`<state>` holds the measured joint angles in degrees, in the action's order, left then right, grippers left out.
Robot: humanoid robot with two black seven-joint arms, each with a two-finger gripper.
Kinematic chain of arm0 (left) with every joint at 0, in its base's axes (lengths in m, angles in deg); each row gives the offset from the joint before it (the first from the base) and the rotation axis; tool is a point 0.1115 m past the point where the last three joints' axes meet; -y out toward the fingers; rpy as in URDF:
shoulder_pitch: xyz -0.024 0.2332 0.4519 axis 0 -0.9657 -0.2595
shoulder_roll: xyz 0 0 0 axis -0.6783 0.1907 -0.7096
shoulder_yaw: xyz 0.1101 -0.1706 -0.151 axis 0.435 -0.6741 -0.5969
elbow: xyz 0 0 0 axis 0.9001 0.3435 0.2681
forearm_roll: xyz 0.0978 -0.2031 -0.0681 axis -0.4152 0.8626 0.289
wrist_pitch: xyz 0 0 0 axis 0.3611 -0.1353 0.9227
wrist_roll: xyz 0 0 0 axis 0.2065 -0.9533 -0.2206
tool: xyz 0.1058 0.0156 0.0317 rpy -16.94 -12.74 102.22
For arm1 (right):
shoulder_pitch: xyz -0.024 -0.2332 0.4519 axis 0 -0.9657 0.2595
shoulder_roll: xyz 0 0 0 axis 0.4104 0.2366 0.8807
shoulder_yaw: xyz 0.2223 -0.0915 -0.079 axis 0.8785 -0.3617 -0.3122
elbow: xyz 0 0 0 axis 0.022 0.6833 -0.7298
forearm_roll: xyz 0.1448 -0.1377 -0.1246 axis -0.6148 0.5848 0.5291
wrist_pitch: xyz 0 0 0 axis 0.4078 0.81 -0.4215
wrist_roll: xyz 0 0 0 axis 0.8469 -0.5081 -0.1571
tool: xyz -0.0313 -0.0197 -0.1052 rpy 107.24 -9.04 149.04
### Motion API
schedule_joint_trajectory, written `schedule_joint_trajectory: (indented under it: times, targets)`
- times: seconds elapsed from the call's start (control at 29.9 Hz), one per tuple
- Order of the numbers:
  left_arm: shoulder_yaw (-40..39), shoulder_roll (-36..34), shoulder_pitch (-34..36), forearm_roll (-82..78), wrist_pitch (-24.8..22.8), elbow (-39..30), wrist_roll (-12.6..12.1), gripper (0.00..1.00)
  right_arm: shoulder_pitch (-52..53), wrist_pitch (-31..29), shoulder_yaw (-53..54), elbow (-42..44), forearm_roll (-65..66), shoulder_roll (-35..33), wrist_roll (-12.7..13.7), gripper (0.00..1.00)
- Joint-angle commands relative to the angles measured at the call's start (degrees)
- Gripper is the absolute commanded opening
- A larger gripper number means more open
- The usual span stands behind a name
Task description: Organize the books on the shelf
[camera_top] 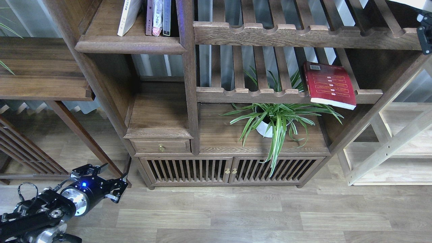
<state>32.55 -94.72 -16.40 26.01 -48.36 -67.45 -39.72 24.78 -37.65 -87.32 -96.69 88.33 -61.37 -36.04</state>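
A red book [329, 84] with yellow text lines lies flat and askew on the lower slatted rack, its corner hanging over the front rail. The shelf [130, 44], a solid dark board with a stepped front edge, is at upper left. It holds a leaning white book [128, 17] and several upright spines [158, 17]. My left gripper [116, 170] hovers low over the floor at bottom left, open and empty. Of my right gripper only a black piece [424, 35] shows at the right edge, below a pale sliver [410, 2] in the top corner.
A potted spider plant [276, 118] stands on the cabinet top below the red book. An upper slatted rack [303, 33] spans the top right. A pale wooden rack [388, 148] stands at right, a dark side shelf [40, 67] at left.
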Motion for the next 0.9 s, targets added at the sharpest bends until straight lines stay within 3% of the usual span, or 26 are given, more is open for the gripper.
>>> schedule_joint_trajectory:
  times: [0.0, 0.64, 0.87]
  targets:
    - [0.0, 0.0, 0.1, 0.0, 0.0, 0.0, 0.0, 0.66, 0.0, -0.6, 0.0, -0.6, 0.1, -2.2, 0.0, 0.0]
    - [0.0, 0.1, 0.3, 0.0, 0.0, 0.6, 0.1, 0.66, 0.1, -4.2, 1.8, -0.9, 0.1, -5.1, 0.0, 0.01]
    - [-0.1, 0.1, 0.3, 0.0, 0.0, 0.7, 0.1, 0.66, -0.2, -6.9, 1.8, -0.9, 0.1, -10.0, 0.0, 0.01]
